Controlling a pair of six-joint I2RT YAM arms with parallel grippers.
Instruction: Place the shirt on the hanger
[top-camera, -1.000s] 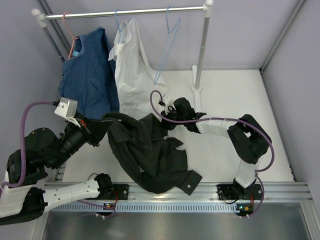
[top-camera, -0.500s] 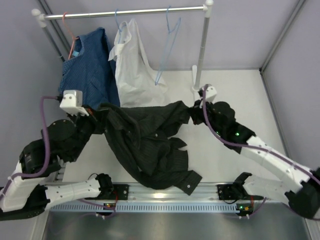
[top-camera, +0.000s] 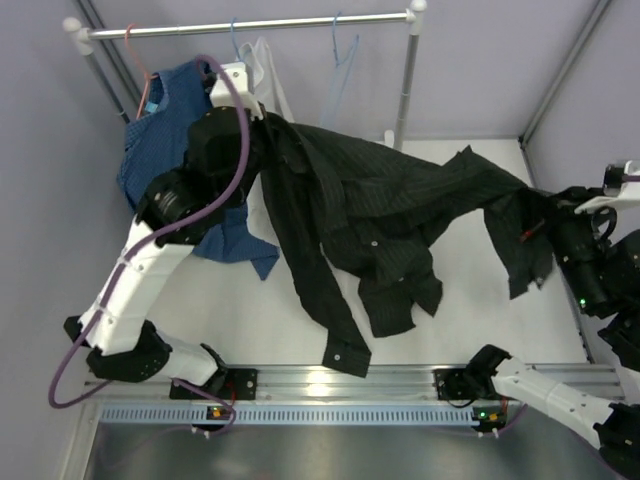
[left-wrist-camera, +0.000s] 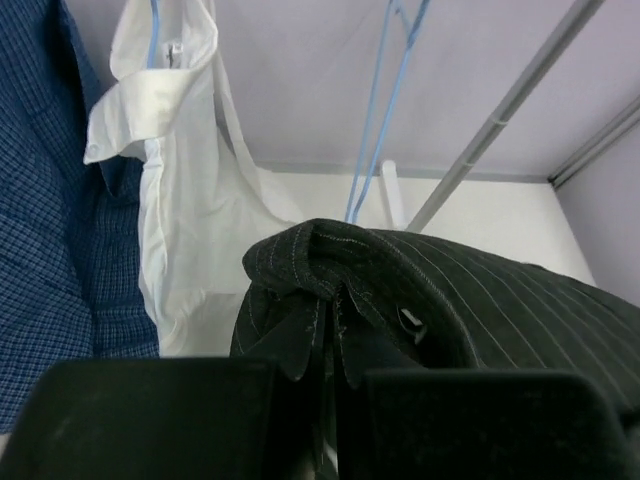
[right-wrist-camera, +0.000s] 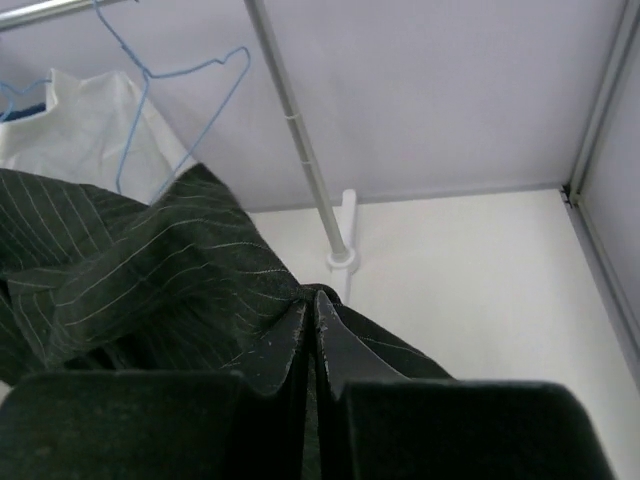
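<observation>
The black pinstriped shirt (top-camera: 380, 215) hangs stretched in the air between my two grippers, its sleeves and cuffs dangling toward the table. My left gripper (top-camera: 262, 128) is shut on one end of the shirt (left-wrist-camera: 420, 300), raised near the rail. My right gripper (top-camera: 548, 215) is shut on the other end (right-wrist-camera: 150, 290), at the far right. The light-blue wire hanger (top-camera: 338, 72) hangs bare on the rail behind the shirt; it shows in the left wrist view (left-wrist-camera: 385, 100) and the right wrist view (right-wrist-camera: 170, 90).
A clothes rail (top-camera: 250, 25) spans the back on two white posts (top-camera: 405, 90). A blue shirt (top-camera: 170, 140) on a pink hanger (top-camera: 145, 70) and a white shirt (left-wrist-camera: 180, 160) on a blue hanger hang at the left. A wall frame (top-camera: 560, 80) stands at the right.
Both arms have lifted the shirt off the table and pulled it apart. The left gripper moved toward the rail; the right gripper swung far right.
</observation>
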